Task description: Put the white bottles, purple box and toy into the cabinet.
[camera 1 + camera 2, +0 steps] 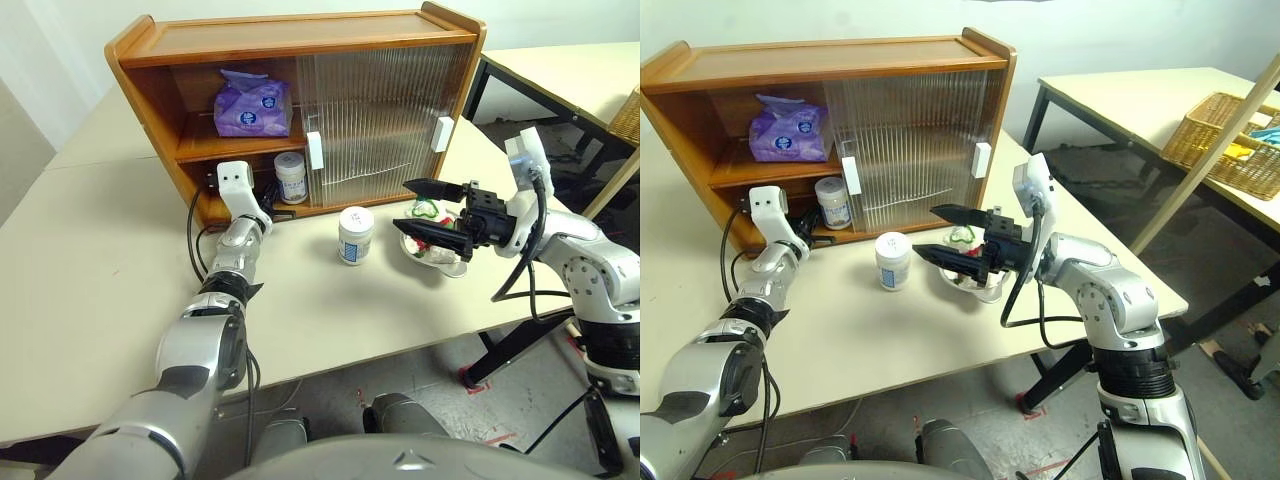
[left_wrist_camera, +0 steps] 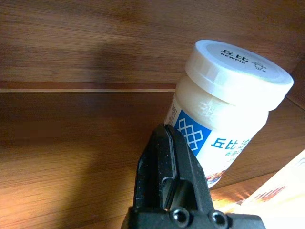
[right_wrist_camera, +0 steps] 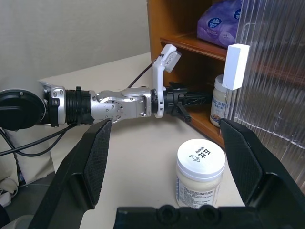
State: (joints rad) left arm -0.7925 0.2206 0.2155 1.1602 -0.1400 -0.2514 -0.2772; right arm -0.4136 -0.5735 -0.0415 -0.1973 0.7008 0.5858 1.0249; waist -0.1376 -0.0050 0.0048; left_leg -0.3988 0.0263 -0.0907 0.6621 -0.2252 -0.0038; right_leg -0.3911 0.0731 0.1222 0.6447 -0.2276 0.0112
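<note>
- Cabinet [image 1: 300,45] as landmark: left half open, both ribbed doors slid over to the right half.
- Purple box [image 1: 252,108] already on cabinet's upper shelf, left side.
- Left gripper [image 3: 190,99] reaching level into cabinet's lower left bay, fingers pressed fully together, nothing between them; tips just beside a white bottle [image 1: 291,177], touching or not can't tell.
- That bottle upright on cabinet's bottom board, near the edge of the closer door w/ its white handle [image 1: 315,150].
- Second white bottle [image 1: 355,235] upright on table [image 1: 90,260], just in front of cabinet, about mid-width; not yet stowed.
- Toy [image 1: 428,212] lying in a clear bowl [image 1: 447,262] on table, in front of cabinet's right half; partly hidden behind right gripper.
- Right gripper [image 1: 432,208] hovering in front of cabinet's right half, pointing toward the table bottle, jaws spread wide, empty.
- Step, by judgement: first bottle stowed, left arm finishing in the lower bay.
- Next move likely: pull left gripper straight back out w/o knocking stowed bottle, then go for table bottle, toy after that; room left in the lower bay.
</note>
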